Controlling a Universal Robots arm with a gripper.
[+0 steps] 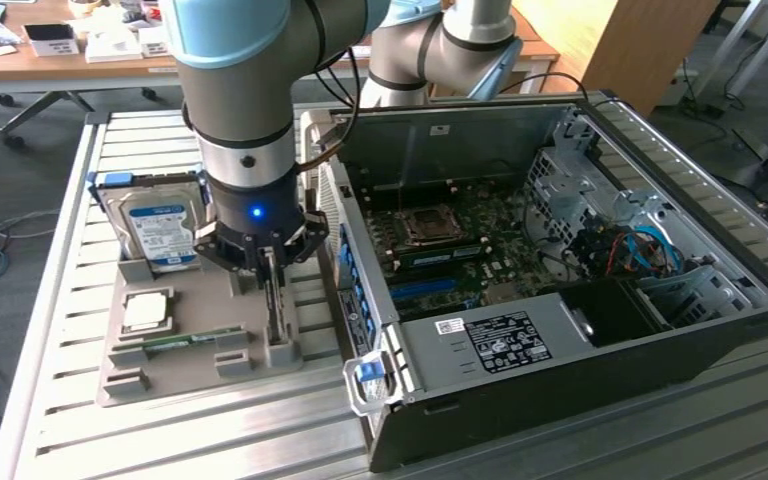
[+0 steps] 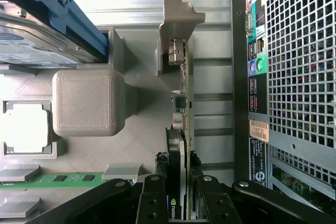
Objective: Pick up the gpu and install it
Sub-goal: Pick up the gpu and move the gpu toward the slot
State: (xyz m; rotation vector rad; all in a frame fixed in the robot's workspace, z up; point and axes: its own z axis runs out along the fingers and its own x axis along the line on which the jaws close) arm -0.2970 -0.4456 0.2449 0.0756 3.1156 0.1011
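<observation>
gpu [image 2: 182,124] edge-on — fan face hidden, one end buried in the claw [image 2: 177,184], hard drive [image 2: 37,45] cut off

Bright, even light, soft shadows; the processor chip [image 2: 23,132] glares white.

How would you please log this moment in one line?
stage: pick | gripper: shut on gpu | gpu: upright in gray holder | computer case: open
</observation>
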